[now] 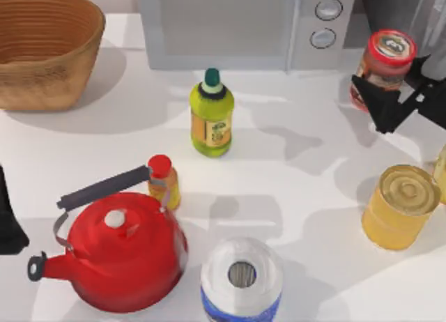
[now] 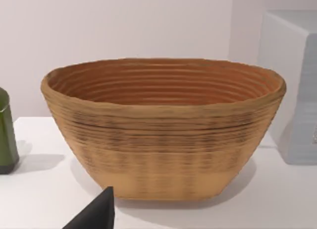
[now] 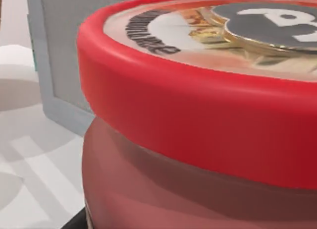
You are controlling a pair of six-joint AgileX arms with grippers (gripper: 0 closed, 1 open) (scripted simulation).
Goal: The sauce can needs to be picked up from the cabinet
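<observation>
Right gripper (image 1: 382,92) clamped around sauce can (image 1: 384,65) right of microwave (image 1: 247,26), can's base hidden, left gripper (image 1: 10,217) cut off, its opening impossible to tell

Kitchen-type setup, rendered, not a real room. White surface (image 1: 300,162) with a white microwave (image 1: 244,26) at the far edge, two round knobs on its panel. Red kettle (image 1: 118,256) near left, woven basket (image 1: 45,47) far left. Green drink bottle (image 1: 211,116) in the middle, small red-capped yellow bottle (image 1: 164,182), yellow-gold can (image 1: 401,207) at right, paper roll (image 1: 242,280) near edge. Plain pale wall behind the basket.
</observation>
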